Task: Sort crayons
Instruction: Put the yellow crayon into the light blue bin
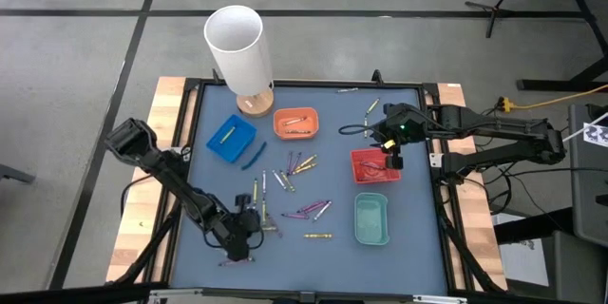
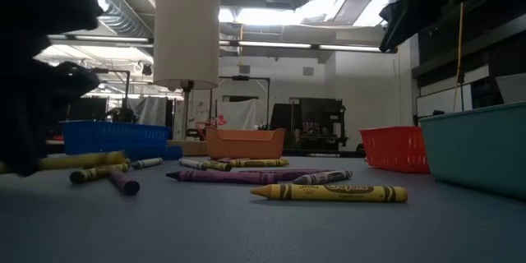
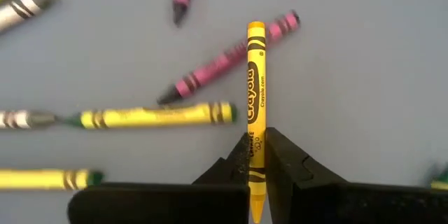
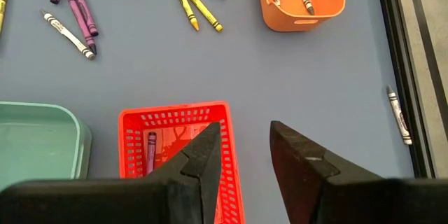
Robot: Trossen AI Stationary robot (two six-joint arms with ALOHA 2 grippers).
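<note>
The left gripper (image 3: 256,155) is closed on 1 yellow crayon (image 3: 255,91), low over the near-left part of the blue mat (image 1: 408,256). The crayon's long axis runs straight out ahead of the fingers, in line with them; its near end is pinched between the 2 fingertips and most of its length juts forward beyond them. Just beside that forward end lie a magenta crayon (image 3: 227,59), angled across it, and another yellow crayon (image 3: 157,116), lying crosswise to the held one.

The blue tray (image 1: 231,139) sits beyond this gripper toward the table's far side, and it is much nearer the left arm than the right. That tray already shows a yellow stick inside, so it is probably where this crayon belongs; the carry would run off to the left of the crayon's own axis.

The right gripper (image 4: 243,155) hangs over the red tray (image 4: 175,122) with its fingers apart and nothing between them. 1 purple crayon (image 4: 151,150) lies in that tray.
</note>
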